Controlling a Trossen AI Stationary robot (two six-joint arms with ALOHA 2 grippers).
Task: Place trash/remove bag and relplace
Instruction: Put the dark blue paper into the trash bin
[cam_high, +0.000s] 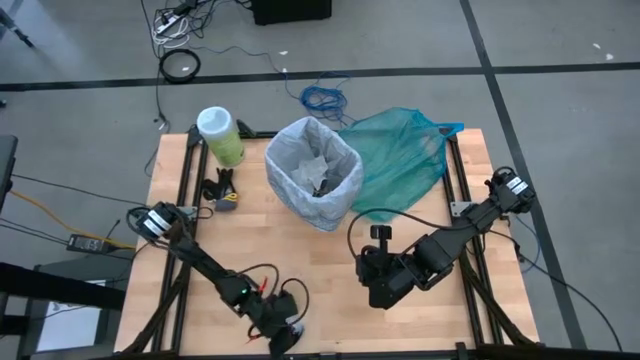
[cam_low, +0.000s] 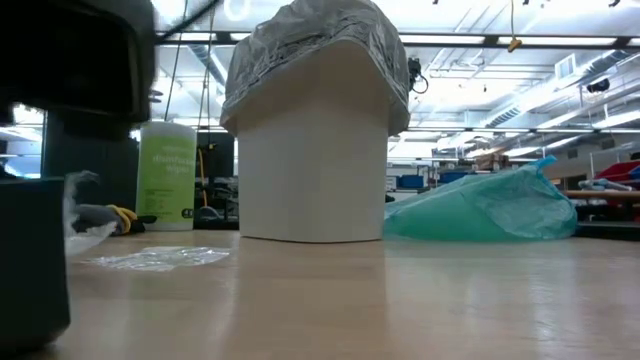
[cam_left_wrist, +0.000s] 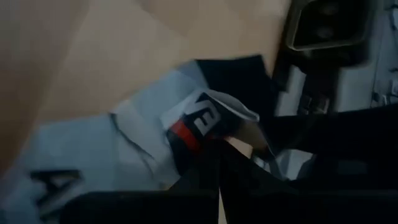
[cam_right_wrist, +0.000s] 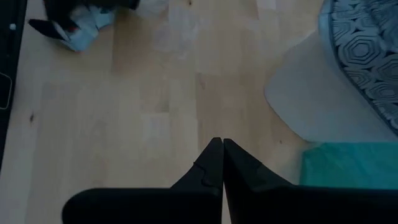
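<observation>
The off-white bin (cam_high: 313, 170) stands at the table's far middle, lined with the pale crinkly bag (cam_low: 310, 50), whose rim is folded over the bin's top edge. Some trash lies inside the bin (cam_high: 322, 180). A crumpled pale wrapper (cam_left_wrist: 205, 121) with red and dark print is held in my left gripper at the near edge. My left gripper (cam_high: 287, 328) is shut, low over the table with its tips at this wrapper. My right gripper (cam_right_wrist: 222, 146) is shut and hangs above bare table to the near right of the bin. My left gripper holds the crumpled wrapper at its raised printed fold (cam_left_wrist: 214, 134) with the shut fingertips, slanting down from the table's left. The wrapper moves with the gripper.
A teal plastic bag (cam_high: 400, 155) lies to the bin's right at the far right. A green wipes canister (cam_high: 220, 135) stands at the far left, with small dark and yellow items (cam_high: 222, 190) beside it. A clear film scrap (cam_low: 160, 258) lies on the table's left part.
</observation>
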